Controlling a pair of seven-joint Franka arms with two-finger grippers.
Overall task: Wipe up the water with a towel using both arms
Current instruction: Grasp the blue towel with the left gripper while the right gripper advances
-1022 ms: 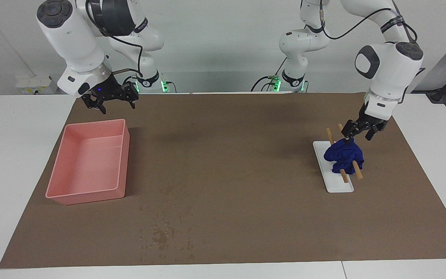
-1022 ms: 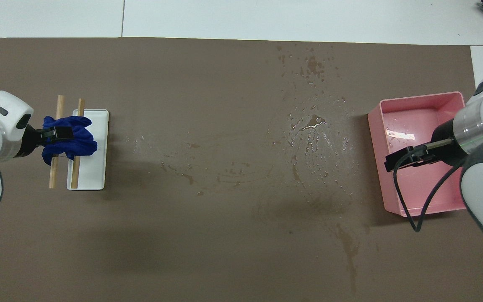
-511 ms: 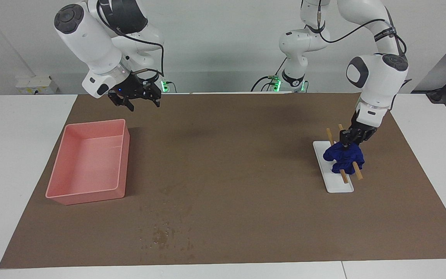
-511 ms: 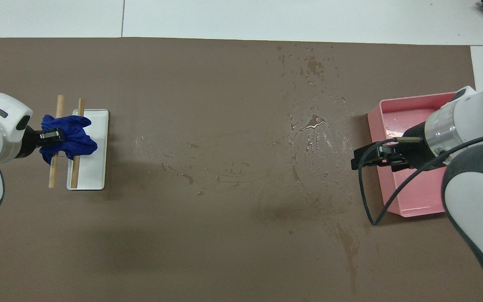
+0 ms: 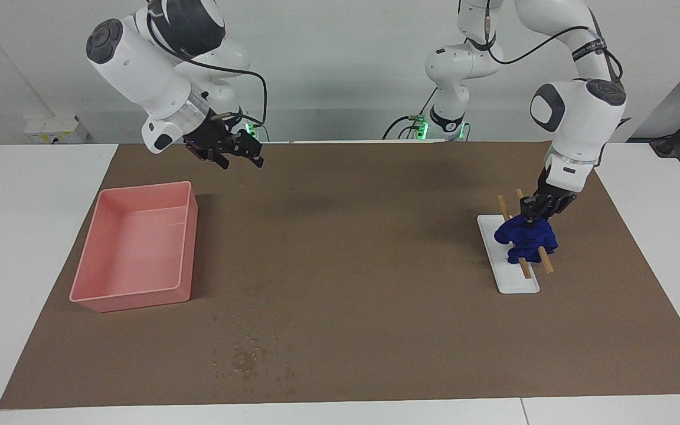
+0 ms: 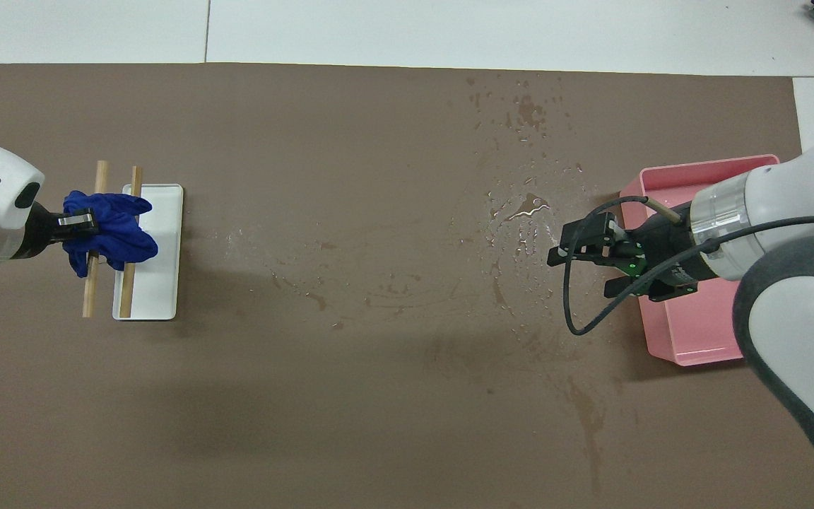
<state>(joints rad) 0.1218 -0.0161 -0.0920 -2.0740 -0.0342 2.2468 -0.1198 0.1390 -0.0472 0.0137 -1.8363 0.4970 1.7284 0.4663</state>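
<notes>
The left gripper (image 5: 536, 213) is closed on the top of the towel (image 5: 526, 239), at the right of the frame. It should lift straight up, so the cloth clears the 2 wooden sticks (image 5: 530, 256) under it. The right gripper (image 5: 239, 158), jaws wide, hangs at upper left. The water (image 5: 248, 354) lies at lower centre, well apart from both.

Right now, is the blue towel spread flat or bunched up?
Bunched up: the towel is a crumpled wad on two wooden sticks, pinched by the shut left gripper.
</notes>
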